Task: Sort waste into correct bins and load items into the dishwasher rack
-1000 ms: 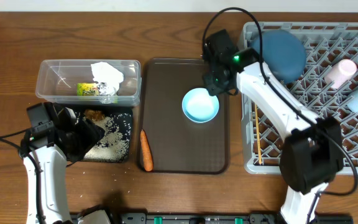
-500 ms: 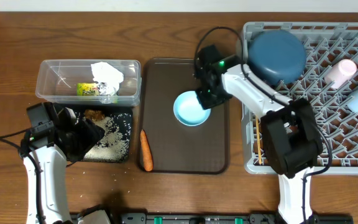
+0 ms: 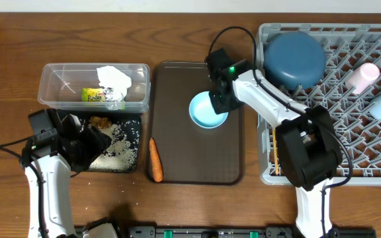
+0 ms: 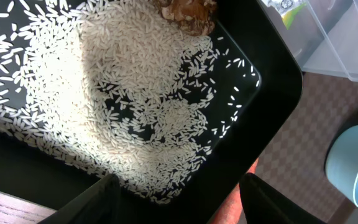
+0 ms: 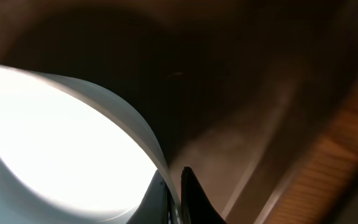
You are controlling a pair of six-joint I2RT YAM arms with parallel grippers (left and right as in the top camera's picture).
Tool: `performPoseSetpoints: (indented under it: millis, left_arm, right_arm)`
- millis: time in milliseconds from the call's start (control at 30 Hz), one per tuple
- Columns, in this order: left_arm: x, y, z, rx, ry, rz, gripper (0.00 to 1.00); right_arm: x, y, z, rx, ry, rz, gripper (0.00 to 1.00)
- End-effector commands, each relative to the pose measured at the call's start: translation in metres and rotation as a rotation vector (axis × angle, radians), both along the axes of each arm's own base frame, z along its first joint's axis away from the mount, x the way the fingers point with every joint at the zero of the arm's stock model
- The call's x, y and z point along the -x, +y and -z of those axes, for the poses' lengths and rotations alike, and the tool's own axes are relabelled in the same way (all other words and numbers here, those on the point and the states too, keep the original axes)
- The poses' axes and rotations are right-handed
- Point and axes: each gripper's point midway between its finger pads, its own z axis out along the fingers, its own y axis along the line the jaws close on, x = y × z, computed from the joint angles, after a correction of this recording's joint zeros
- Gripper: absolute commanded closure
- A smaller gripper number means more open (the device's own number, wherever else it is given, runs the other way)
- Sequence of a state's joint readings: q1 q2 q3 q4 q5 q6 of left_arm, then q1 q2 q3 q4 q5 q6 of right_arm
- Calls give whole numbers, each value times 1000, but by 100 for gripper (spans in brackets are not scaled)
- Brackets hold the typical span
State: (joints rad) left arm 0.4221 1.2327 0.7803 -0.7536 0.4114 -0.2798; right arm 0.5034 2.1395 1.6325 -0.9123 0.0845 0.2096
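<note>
overhead: right gripper clamped shut on the rack-side rim of the small light blue bowl, round, mouth up, no long axis, on the brown serving tray; dishwasher rack lies to its right, this arm nearer. left wrist: left gripper jaws apart, empty, over the white rice. right wrist: bowl rim nipped between closed jaws.

Small light blue bowl (rim clamped, mouth-up)

Wooden table, clear tub, black tray, brown serving tray, grey rack
</note>
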Motion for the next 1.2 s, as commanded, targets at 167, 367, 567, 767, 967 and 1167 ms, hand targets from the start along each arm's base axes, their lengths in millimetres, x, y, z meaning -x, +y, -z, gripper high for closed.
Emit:
performPoseSetpoints:
  millis: [167, 367, 567, 767, 967, 1167]
  left_arm:
    - [0, 3, 0, -18, 1, 7, 37]
    - [0, 3, 0, -18, 1, 7, 37]
    - [0, 3, 0, -18, 1, 7, 37]
    - [0, 3, 0, -18, 1, 7, 37]
    - [0, 3, 0, -18, 1, 7, 37]
    - [0, 3, 0, -18, 1, 7, 37]
  right_arm:
    - [-40, -32, -128, 46, -373, 76, 99]
    - [-31, -45, -141, 61, -360, 58, 99]
    - [-25, -34, -125, -5, -291, 33, 99]
    - [-28, -21, -89, -25, -216, 3, 89]
    - [-31, -20, -43, 13, -138, 1, 77]
    - [-26, -12, -2, -2, -53, -13, 80]
